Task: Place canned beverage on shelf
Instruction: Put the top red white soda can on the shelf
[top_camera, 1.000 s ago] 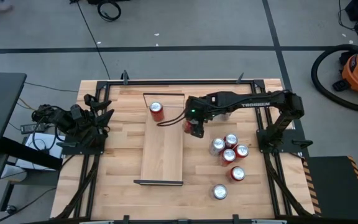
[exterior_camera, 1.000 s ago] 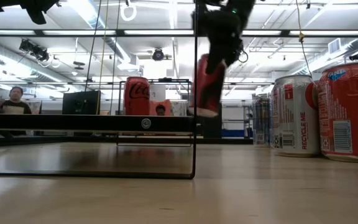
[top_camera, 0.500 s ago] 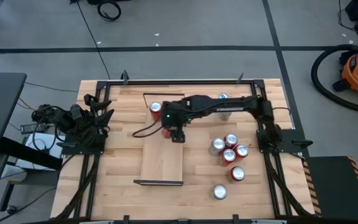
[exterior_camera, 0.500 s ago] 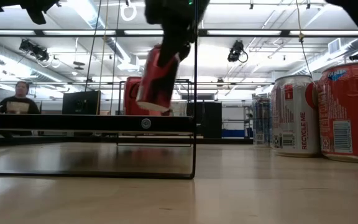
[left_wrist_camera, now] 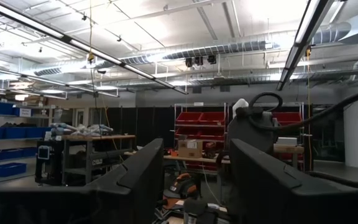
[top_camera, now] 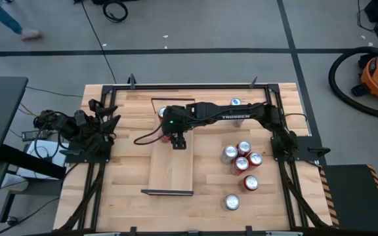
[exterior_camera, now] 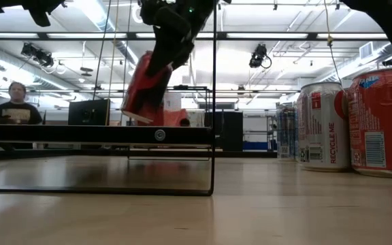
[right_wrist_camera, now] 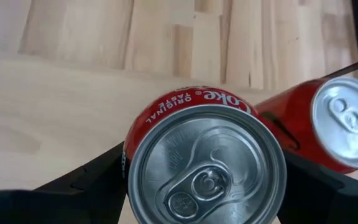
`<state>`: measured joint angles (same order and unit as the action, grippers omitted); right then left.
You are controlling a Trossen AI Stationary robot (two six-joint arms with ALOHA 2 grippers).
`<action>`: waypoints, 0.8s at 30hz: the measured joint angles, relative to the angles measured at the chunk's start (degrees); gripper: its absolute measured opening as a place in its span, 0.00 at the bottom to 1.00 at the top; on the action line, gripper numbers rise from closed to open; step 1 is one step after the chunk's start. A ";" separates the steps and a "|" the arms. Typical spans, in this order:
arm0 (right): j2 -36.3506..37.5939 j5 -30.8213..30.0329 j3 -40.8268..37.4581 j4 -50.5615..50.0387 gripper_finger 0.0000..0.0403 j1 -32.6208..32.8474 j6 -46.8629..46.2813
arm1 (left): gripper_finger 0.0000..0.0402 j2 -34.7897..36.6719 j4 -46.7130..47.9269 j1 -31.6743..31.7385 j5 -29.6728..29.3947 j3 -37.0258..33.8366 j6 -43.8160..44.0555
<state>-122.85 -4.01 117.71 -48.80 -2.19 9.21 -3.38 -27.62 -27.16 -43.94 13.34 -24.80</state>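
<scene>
My right gripper (top_camera: 176, 141) hangs over the far half of the shelf (top_camera: 172, 164), a long light-wood board, and is shut on a red canned beverage (exterior_camera: 145, 88). In the right wrist view the can's silver top (right_wrist_camera: 207, 168) fills the space between my fingers. A second red can (right_wrist_camera: 328, 124) stands on its base on the shelf's far end, just beyond the held one. My left gripper (left_wrist_camera: 191, 180) waits open at the table's left edge, pointing out into the room. My right gripper pinches the can's side wall (right_wrist_camera: 135, 146) between its two fingers, just below the top rim, one finger (right_wrist_camera: 89, 183) on each side. The fingers slant down from above, coming from the table's right. The can hangs clear of the shelf, tilted.
Several red cans (top_camera: 241, 157) stand clustered on the table to the right of the shelf, with single cans at the near right (top_camera: 232, 202) and far right (top_camera: 235, 103). The shelf's near half is bare wood. People show in the room beyond the table.
My right gripper has carried the can toward the table's left edge, from beside the shelf's right side to above the board. The wrist has rolled, and the can now leans more than before. It has stayed clear of the surface all the way.
</scene>
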 joint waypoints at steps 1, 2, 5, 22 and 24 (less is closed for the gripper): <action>0.01 -0.04 -0.45 0.84 0.81 -0.13 0.00 | 0.48 0.00 -0.01 0.00 0.00 -0.01 0.00; 0.06 -0.12 -1.26 2.20 0.81 -0.23 0.00 | 0.48 0.00 -0.02 0.00 -0.01 -0.01 0.00; 0.04 -1.72 -3.01 3.66 0.81 -0.25 -0.10 | 0.48 0.00 0.00 0.00 -0.01 -0.01 0.00; 0.07 -5.39 -6.78 8.15 0.81 -0.14 3.81 | 0.48 0.00 0.00 0.00 0.00 -0.02 0.00; 0.07 -5.38 -6.78 8.38 0.81 -0.14 4.43 | 0.48 0.00 -0.02 0.00 -0.02 -0.01 0.00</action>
<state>-122.78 -9.40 110.93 -40.43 -2.33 13.64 -3.38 -27.64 -27.16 -43.97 13.33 -24.80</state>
